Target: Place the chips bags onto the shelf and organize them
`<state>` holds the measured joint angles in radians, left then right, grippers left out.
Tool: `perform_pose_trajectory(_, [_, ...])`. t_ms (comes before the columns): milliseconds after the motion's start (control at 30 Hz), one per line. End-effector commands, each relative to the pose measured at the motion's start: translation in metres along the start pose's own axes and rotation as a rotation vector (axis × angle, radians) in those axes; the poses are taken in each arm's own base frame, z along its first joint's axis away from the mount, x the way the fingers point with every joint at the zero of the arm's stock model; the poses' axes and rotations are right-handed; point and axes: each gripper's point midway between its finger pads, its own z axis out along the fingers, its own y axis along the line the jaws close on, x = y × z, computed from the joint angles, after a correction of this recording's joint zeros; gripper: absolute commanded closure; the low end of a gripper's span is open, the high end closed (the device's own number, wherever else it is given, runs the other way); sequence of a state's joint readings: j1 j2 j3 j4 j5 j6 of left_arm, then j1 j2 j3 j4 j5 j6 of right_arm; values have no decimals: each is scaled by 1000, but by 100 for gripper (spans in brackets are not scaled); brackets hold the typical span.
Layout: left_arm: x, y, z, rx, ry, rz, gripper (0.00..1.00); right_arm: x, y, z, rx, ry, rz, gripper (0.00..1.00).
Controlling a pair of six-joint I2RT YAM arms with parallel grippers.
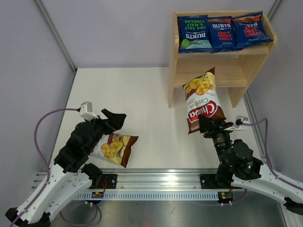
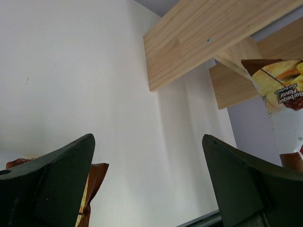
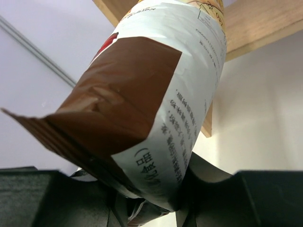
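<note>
Right pincer (image 1: pixel 205 124): partly closed, clamped on the bottom seam of the held Chuba bag (image 1: pixel 202 100).
Bag from pincer: straight ahead of the fingers, long axis aimed at the lower tier (image 1: pixel 222 71) of the shelf (image 1: pixel 173 71), top end at its mouth (height against the opening is hard to judge).
Nearer arm: right.
Left pincer (image 1: pixel 116 119): spread wide, holding nothing, over the second Chuba bag (image 1: pixel 117 147), which lies flat on the worktop (image 1: pixel 142 94).
Surface: bare wood.
Room: three Burts bags (image 1: pixel 221 32) fill the top tier. No bag shows below.
</note>
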<state>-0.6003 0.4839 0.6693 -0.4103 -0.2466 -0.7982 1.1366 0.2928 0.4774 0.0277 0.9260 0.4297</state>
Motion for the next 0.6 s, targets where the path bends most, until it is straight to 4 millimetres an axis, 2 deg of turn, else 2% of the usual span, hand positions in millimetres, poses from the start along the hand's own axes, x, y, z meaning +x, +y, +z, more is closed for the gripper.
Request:
perform_pose_trajectory(0, [-5, -16, -2, 70, 2, 32, 1, -39, 12, 14, 76, -130, 81, 82])
perform_pose_trajectory(67, [-2, -18, -1, 84, 14, 32, 1, -47, 21, 22, 73, -153, 97, 82])
perform_pose_trajectory(100, [-1, -19, -1, 89, 17, 34, 1, -47, 17, 33, 109, -167, 95, 82])
perform_pose_trajectory(133, [-1, -20, -1, 92, 21, 36, 1, -53, 28, 39, 74, -163, 116, 83])
perform_pose_trajectory(200, [1, -22, -2, 105, 31, 44, 1, -49, 14, 61, 132, -164, 134, 84])
perform_pose_trajectory(233, [0, -23, -3, 108, 32, 47, 1, -43, 19, 68, 92, -129, 140, 85])
perform_pose_trajectory(267, [2, -24, -4, 118, 40, 50, 1, -49, 22, 73, 63, -157, 169, 85])
perform_pose_trajectory(500, [5, -17, -14, 127, 40, 88, 1, -64, 4, 94, 43, -204, 202, 83])
perform_pose_trajectory(567, [10, -17, -14, 137, 56, 91, 1, -70, -6, 101, 34, -195, 214, 82])
